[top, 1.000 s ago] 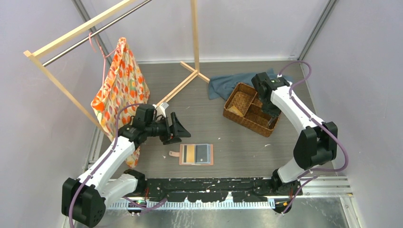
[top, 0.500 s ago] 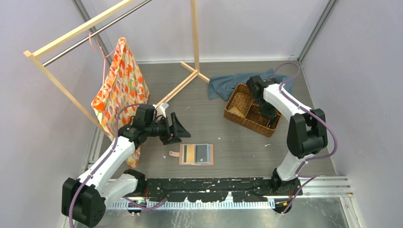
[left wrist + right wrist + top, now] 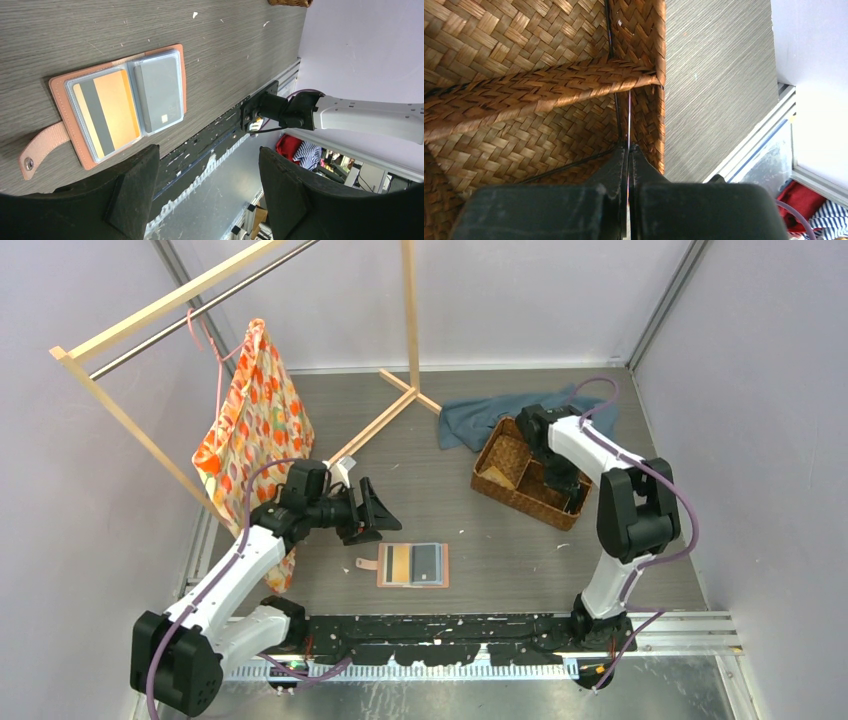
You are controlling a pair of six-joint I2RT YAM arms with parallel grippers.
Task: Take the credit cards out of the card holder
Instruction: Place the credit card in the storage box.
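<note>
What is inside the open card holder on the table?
Inside the card holder, behind clear sleeves, lie a tan-gold card with a dark stripe, on the snap tab side, and a grey card on the other. Any cards beneath them are covered.

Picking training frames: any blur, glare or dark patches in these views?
Top external: evenly lit, sharp. Left wrist: card holder crisp, faint sheen on its sleeves; left tool dark. Right wrist: basket weave sharp; right tool dark, soft; its credit card just an edge-on sliver.

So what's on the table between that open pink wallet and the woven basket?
Nothing. In the top view, the table between the card holder and the basket is bare grey surface.
</note>
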